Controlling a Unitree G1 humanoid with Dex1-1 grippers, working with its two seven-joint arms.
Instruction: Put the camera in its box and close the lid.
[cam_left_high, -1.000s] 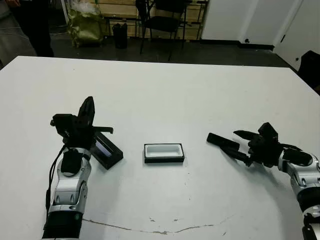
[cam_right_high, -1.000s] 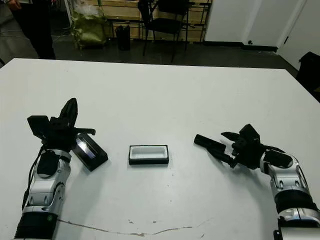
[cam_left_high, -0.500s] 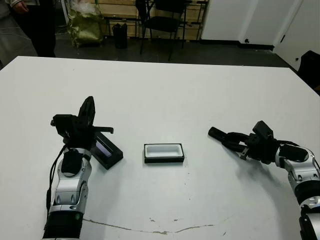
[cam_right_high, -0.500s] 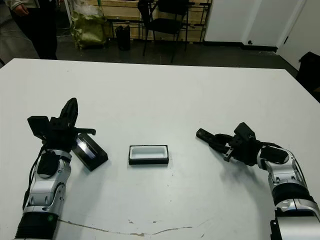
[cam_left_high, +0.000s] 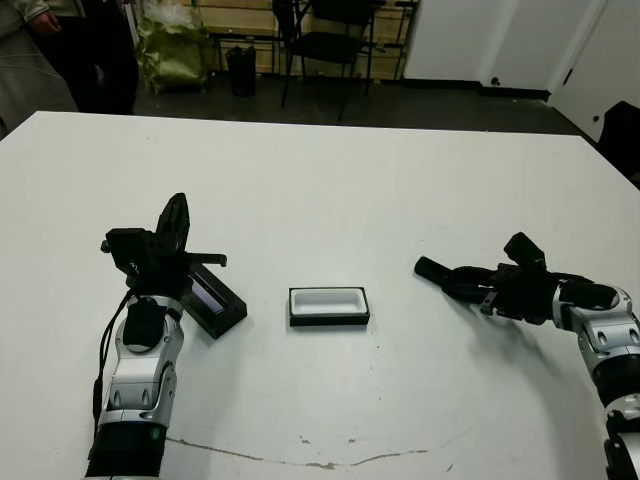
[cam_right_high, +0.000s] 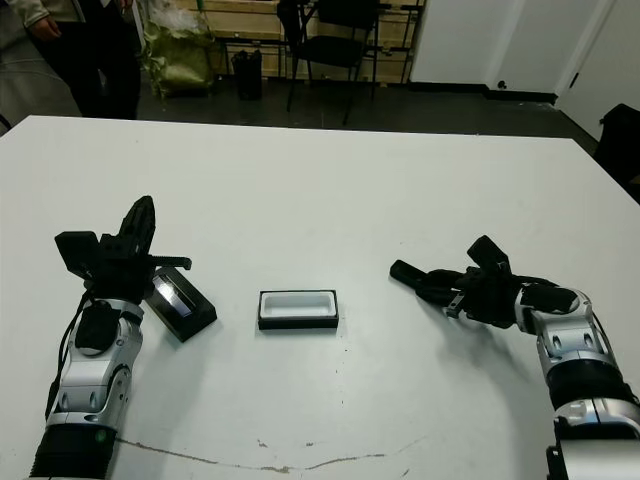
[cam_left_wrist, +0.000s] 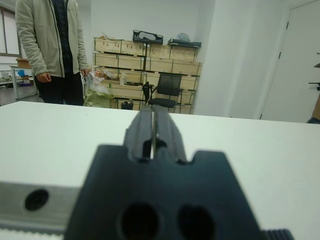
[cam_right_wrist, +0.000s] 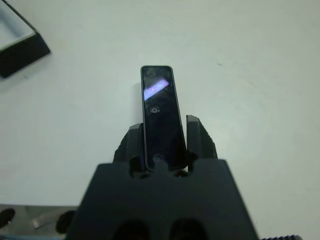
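Right wrist view showed your right gripper clamped on the camera, its long axis pointing past the far side of the box lying leftward, mid-table; your left gripper was pinched closed, empty.

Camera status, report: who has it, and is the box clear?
Right gripper shut on the camera, right of the box. Left gripper shut, empty, above the lid. Box open, white lining bare. Nothing between camera and box.

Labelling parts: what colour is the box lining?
White, inside a black box; clearest in the left eye view.
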